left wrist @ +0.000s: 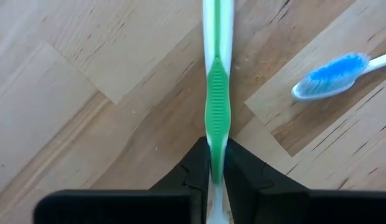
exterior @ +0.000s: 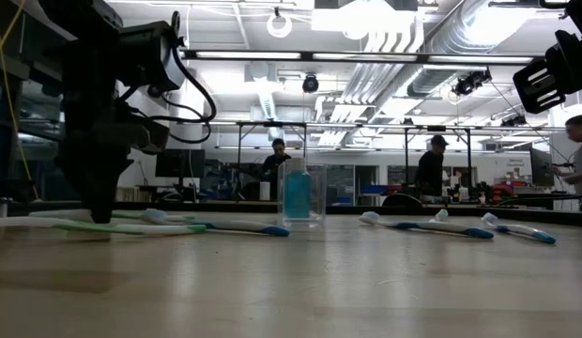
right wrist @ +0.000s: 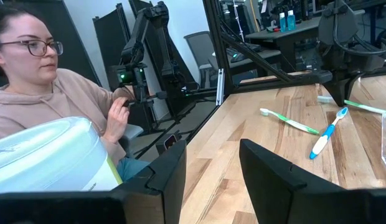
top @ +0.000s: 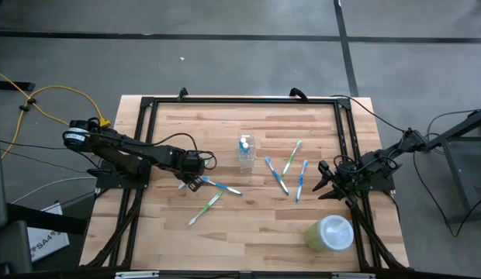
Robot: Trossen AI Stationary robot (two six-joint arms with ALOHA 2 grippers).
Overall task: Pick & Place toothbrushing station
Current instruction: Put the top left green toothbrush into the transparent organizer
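A green toothbrush (left wrist: 216,93) lies on the wooden table, and my left gripper (left wrist: 218,171) is shut on it, standing over it (top: 195,180) at the left middle. A blue toothbrush (top: 222,186) and another green one (top: 205,208) lie next to it. The clear cup (top: 245,151) stands upright at the table's middle with a blue-and-white tube inside. Three more toothbrushes (top: 291,172) lie to its right. My right gripper (right wrist: 211,174) waits open at the right edge (top: 326,182), holding nothing. My left gripper pinches the green toothbrush's handle at its green grip part (left wrist: 216,142) between the two fingers (left wrist: 196,169). The fingers come from above, pointing down, one on each side of the handle. The toothbrush lies flat on the table (exterior: 113,226).
A pale green round container (top: 331,232) stands at the near right, close to my right gripper. A black frame (top: 240,101) runs round the table's edges. A person (right wrist: 56,93) sits beyond the table's near side. Bare wood lies at the far left and along the near edge.
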